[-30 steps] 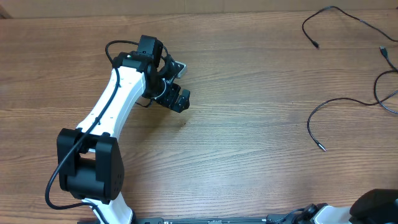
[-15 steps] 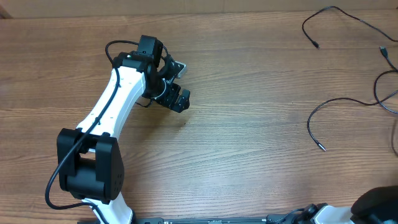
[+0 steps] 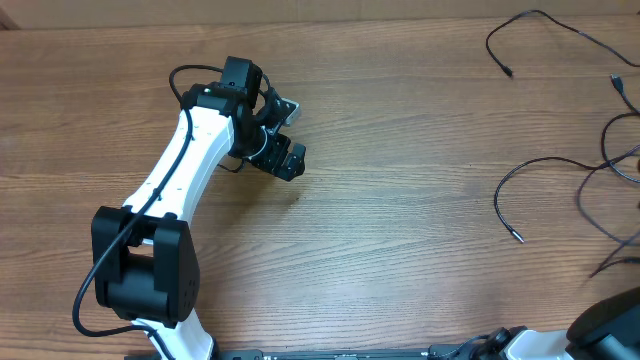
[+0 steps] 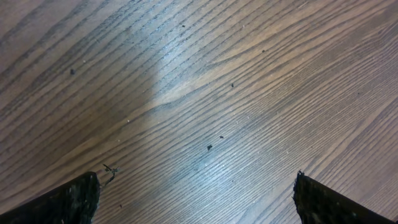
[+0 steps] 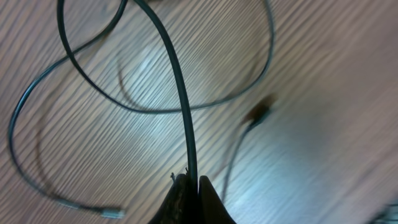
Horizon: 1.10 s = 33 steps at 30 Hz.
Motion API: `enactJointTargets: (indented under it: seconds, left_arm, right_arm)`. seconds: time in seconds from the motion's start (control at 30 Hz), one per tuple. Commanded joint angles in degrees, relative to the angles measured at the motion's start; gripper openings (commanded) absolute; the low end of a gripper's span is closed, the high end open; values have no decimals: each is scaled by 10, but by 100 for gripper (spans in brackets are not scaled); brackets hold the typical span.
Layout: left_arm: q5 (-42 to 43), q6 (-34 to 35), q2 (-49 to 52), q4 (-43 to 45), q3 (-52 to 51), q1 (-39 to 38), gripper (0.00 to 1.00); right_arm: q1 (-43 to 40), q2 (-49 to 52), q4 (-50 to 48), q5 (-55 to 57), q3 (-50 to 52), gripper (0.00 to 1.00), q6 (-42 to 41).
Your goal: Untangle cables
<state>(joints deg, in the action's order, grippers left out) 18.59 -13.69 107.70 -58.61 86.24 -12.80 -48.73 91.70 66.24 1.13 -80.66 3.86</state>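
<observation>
Several thin black cables lie spread over the right part of the wooden table (image 3: pixel 400 220). One cable (image 3: pixel 540 163) curves down to a plug tip (image 3: pixel 517 236), another (image 3: pixel 527 14) lies at the far right corner, and a loop (image 3: pixel 583 205) reaches in from the right edge. In the right wrist view my right gripper (image 5: pixel 191 182) is shut on a black cable (image 5: pixel 177 74) that rises from the fingers over the other loops; a small plug (image 5: pixel 261 112) lies beside it. My left gripper (image 3: pixel 292 133) stands open above bare wood, far from the cables, with nothing between its fingers (image 4: pixel 74 202).
Part of the right arm (image 3: pixel 610 325) shows in the bottom right corner of the overhead view. The white left arm (image 3: pixel 185 170) stretches from its black base (image 3: pixel 140 265) across the left half of the table. A pale plug end (image 5: pixel 93 210) lies on the wood.
At the right edge a cable loop has been drawn leftward into the overhead view and a strand now crosses near the right arm. The left arm has not moved.
</observation>
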Motion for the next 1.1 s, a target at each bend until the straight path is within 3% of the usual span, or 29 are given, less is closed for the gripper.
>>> enactJointTargets:
  seconds: [0.0,0.13,0.27,0.47,0.67,0.83,0.9,0.97,1.07]
  left_arm:
    - [0,2,7,2,0,-7,99]
    - [0,2,7,2,0,-7,100]
    - [0,2,7,2,0,-7,100]
    - [0,2,7,2,0,-7,99]
    - [0,2,7,2,0,-7,100]
    - [0,2,7,2,0,-7,99]
    - [0,2,7,2,0,-7,100]
    - [0,2,7,2,0,-7,99]
    - [0,2,7,2,0,-7,100]
  right_arm:
    - [-1,-3,-3,-83,41,4,-10]
    - [-1,-3,-5,-125,79,4,-10]
    - [-1,-3,-15,-131,105,14,-10]
    - [-1,-3,-19,-146,110,48,-10]
    - [-1,-4,-30,-200,108,54,1]
    - [-1,-11,-29,-259,94,79,25]
    - [-1,-19,-29,-275,88,84,30]
    - [-1,-34,-29,-304,82,97,52]
    - [0,-75,-29,-351,71,100,74]
